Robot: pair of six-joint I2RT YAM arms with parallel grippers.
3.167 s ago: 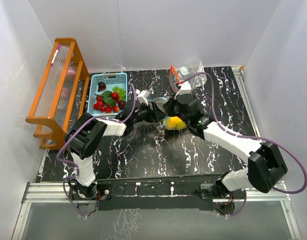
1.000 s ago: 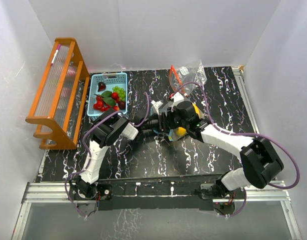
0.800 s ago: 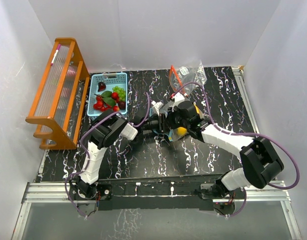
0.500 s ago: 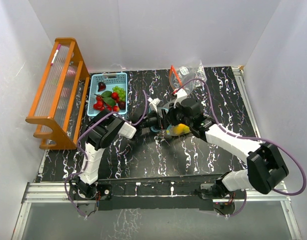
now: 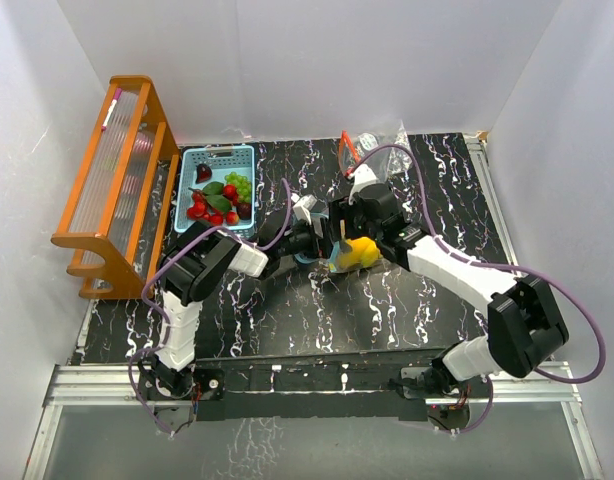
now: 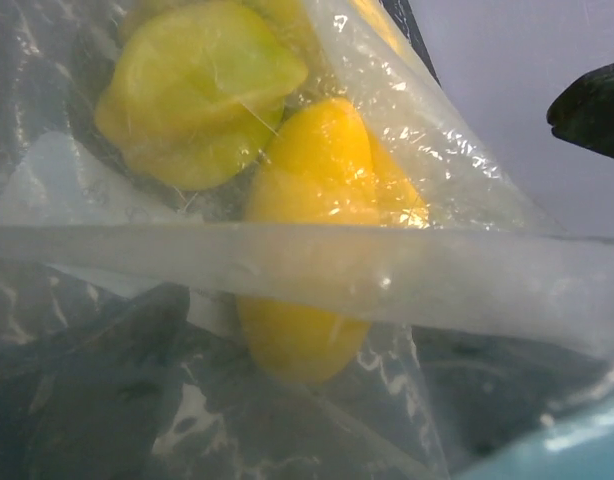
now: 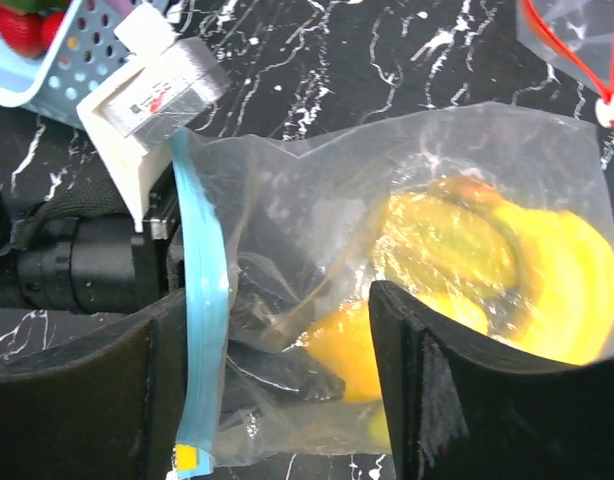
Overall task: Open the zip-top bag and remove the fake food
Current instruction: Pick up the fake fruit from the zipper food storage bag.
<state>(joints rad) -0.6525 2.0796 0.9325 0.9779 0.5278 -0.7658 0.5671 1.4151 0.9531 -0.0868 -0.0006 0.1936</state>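
Observation:
The zip-top bag [image 5: 337,262] lies at mid-table, its blue zip strip [image 7: 202,300] standing upright at the mouth. Yellow fake food [image 7: 507,260] sits inside it: a rounded yellow-orange fruit [image 6: 317,250] and a paler yellow piece [image 6: 197,90]. My left gripper [image 5: 320,243] reaches into the bag's mouth from the left, and its dark fingers [image 7: 287,365] show spread apart through the plastic. My right gripper [image 7: 277,300] hangs open above the bag. One finger stands outside the zip strip and the other over the fruit, neither pinching the plastic.
A light-blue basket [image 5: 184,190] holding red and green fruit pieces stands at the back left, beside an orange rack [image 5: 107,190]. A second clear bag with a red zip [image 5: 372,148] lies at the back. White walls close in three sides.
My right gripper has opened and let go of the bag's edge. My left gripper has spread wider inside the bag's mouth, and the bag has shifted slightly right.

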